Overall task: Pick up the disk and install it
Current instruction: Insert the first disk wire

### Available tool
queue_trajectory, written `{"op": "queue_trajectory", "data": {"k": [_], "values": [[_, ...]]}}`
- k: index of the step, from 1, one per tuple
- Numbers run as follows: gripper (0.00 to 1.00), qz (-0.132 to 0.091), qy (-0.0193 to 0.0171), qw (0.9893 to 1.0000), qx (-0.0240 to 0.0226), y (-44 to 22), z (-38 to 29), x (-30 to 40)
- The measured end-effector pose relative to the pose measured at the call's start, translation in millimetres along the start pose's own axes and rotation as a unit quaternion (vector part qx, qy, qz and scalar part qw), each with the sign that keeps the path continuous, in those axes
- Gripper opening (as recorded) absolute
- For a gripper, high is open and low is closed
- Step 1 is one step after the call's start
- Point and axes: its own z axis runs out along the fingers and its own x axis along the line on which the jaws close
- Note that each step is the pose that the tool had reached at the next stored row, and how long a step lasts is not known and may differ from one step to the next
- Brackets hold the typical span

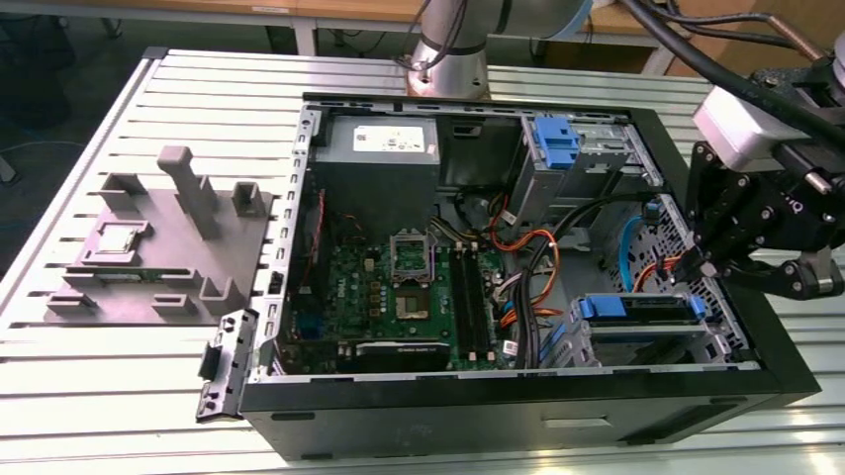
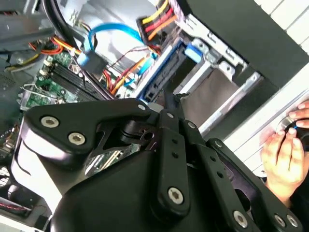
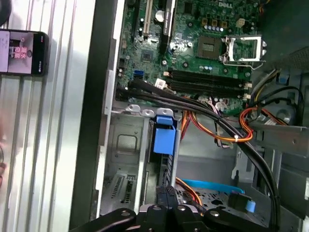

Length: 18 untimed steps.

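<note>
1. The gripper (image 1: 706,265) hangs over the case's (image 1: 528,406) side at the exterior view's right, just above the lower drive bay (image 1: 640,327).
2. The disk (image 1: 638,309) sits in that bay, so this slot is occupied.
3. Bundled cables (image 1: 541,287) cross between motherboard (image 1: 396,297) and bay.
4. The table (image 1: 158,396) near the grey fixture block (image 1: 165,247) lies open.

Matte black gripper (image 2: 166,104) of thick jointed links fastened with round silver screws, tapering to narrow dark fingers (image 1: 696,265), hung beneath a pale grey block, fed by thick black cables (image 1: 687,45), with a silver-grey arm base column (image 1: 446,59) behind.
</note>
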Motion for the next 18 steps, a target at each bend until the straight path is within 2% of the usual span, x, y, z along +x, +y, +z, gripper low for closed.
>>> {"op": "queue_trajectory", "data": {"k": [10, 11, 12, 14, 15, 18], "values": [[0.1, 0.0, 0.0005, 1.0, -0.0001, -24.3, 3.0, -14.0], [0.11, 0.0, 0.0005, 1.0, 0.0, -26.7, 3.3, -14.9], [0.17, 0.0, 0.0006, 1.0, -0.0001, -29.2, 3.6, -15.8], [0.17, 0.0, 0.0006, 1.0, -0.0001, -33.9, 4.2, -17.3], [0.24, 0.0, 0.0007, 1.0, -0.0001, -35.8, 4.5, -17.5], [0.25, 0.0, 0.0013, 1.0, -0.0001, -40.5, 5.1, -18.1]]}}
